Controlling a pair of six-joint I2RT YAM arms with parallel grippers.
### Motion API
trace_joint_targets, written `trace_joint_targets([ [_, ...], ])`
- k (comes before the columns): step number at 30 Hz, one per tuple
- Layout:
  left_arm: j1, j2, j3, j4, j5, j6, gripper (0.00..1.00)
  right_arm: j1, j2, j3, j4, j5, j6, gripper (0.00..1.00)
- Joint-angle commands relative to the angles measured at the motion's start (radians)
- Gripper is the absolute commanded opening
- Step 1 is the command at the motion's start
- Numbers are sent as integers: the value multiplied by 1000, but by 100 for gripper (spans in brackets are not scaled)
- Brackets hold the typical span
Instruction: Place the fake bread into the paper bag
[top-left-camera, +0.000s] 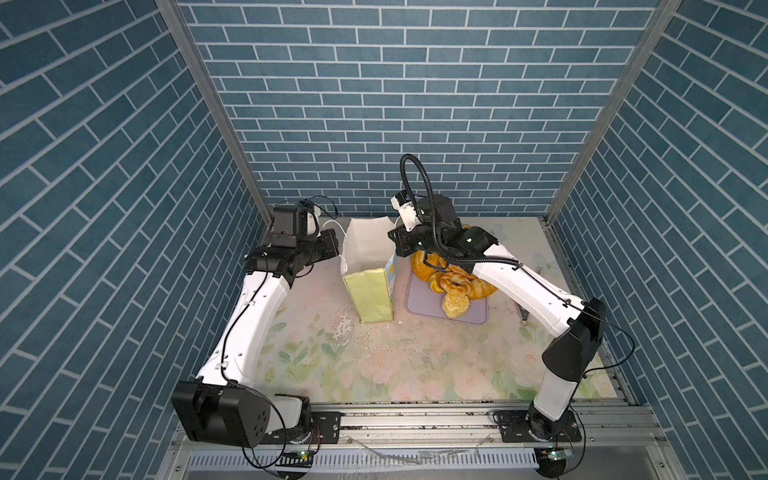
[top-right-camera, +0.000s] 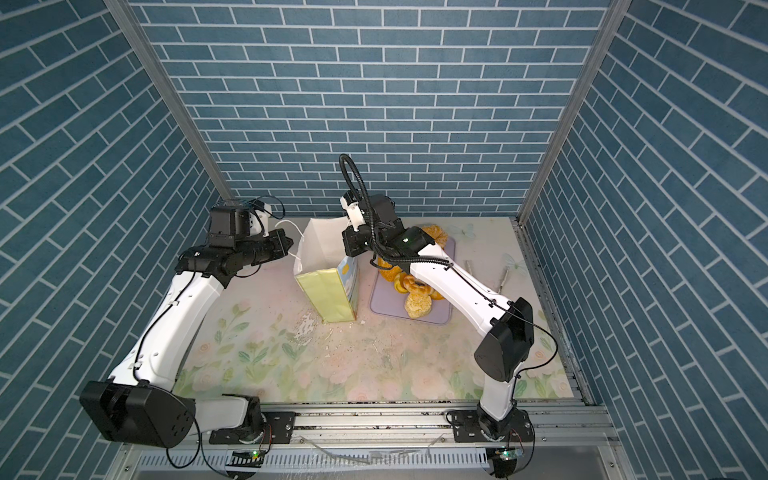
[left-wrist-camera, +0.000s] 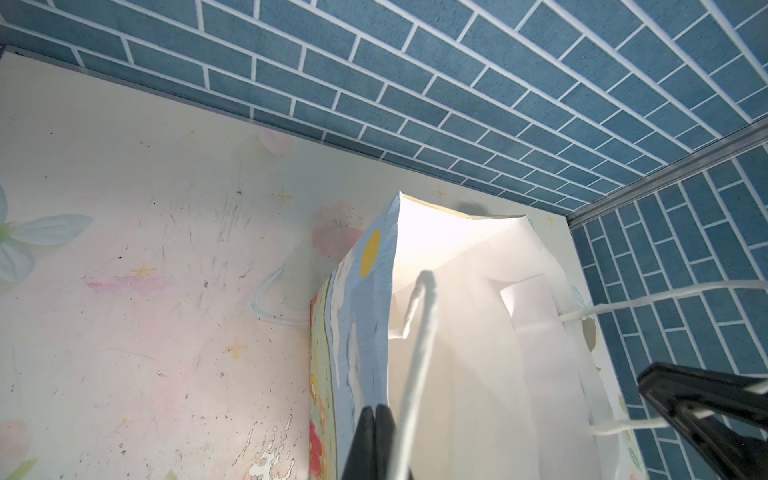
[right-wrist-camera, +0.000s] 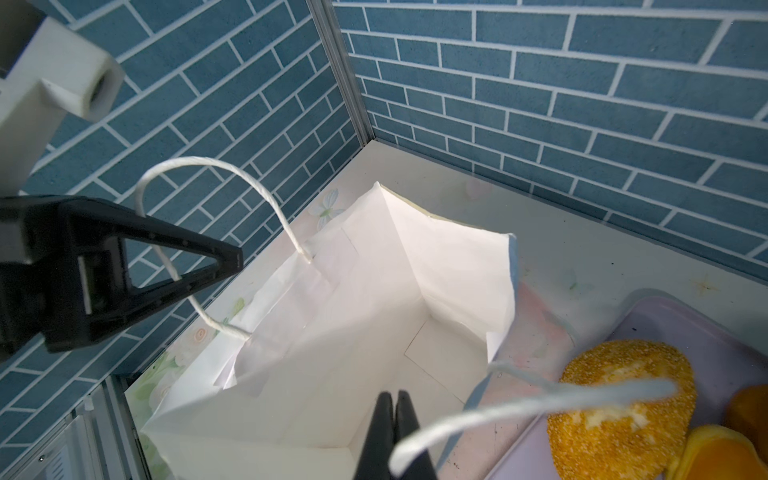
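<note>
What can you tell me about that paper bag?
The paper bag stands upright on the table, mouth open, nothing visible inside. White inside, pale yellow-green side, painted sky-and-sun face, white cord handles. The left gripper and right gripper, both shut, each seem to pinch a handle.

1. This is a robot test cell of the kind built in a lab.
2. The walls (top-left-camera: 374, 104) close in three sides and fill the upper half of both top views. They are flat panels printed with blue brick, joined at bare metal posts (top-left-camera: 224, 124).
3. The table (top-left-camera: 415, 374), lower middle of the frame, is covered with a printed flower sheet that is scuffed and flaking.
4. Two robot arms (top-left-camera: 257, 316) are bolted to a metal rail (top-left-camera: 415, 419) along the lower edge. Loose wiring and a small circuit board (top-left-camera: 302, 456) with a green light sit there too.
5. Fake bread (top-left-camera: 455, 305) on a tray (top-left-camera: 419, 307) and a paper bag (top-left-camera: 372, 299) stand at centre frame as props.
</note>
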Motion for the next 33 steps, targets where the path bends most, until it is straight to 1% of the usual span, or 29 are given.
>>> trace_joint_targets([
  [1, -5, -22, -21, -10, -22, -3, 2, -9, -39, -23, 26, 22, 17, 0],
  [4, -4, -28, -34, -11, -24, -9, 2, -21, -30, -28, 27, 15, 39, 0],
  [6, -7, -28, -38, -9, -20, -16, 5, -25, -26, -30, 27, -18, 44, 0],
  [8, -11, -32, -38, -10, -19, -22, 8, -25, -28, -28, 29, -23, 46, 10],
  [10, -13, -39, -41, -7, -25, -27, 16, -25, -30, -24, 21, -20, 46, 21],
  [12, -20, -52, -50, -6, -44, -38, 24, -26, -34, -15, 1, -8, 43, 34],
  [15, -26, -77, -73, 14, -59, -54, 31, -25, -47, -9, -32, 3, 36, 52],
  [17, -28, -90, -76, 17, -68, -58, 32, -25, -70, -26, -34, 41, 27, 56],
  [20, -28, -102, -87, 21, -75, -58, 38, -25, -105, -40, -49, 85, 18, 62],
  [26, -28, -105, -97, 29, -85, -51, 42, -25, -145, -22, -106, 107, 3, 70],
  [28, -28, -104, -93, 29, -85, -53, 45, -25, -157, -22, -117, 124, -3, 73],
  [31, -28, -112, -78, 18, -92, -47, 52, -25, -180, -15, -152, 179, -35, 75],
  [33, -28, -116, -60, -4, -103, -33, 54, -33, -197, -7, -183, 205, -49, 76],
])
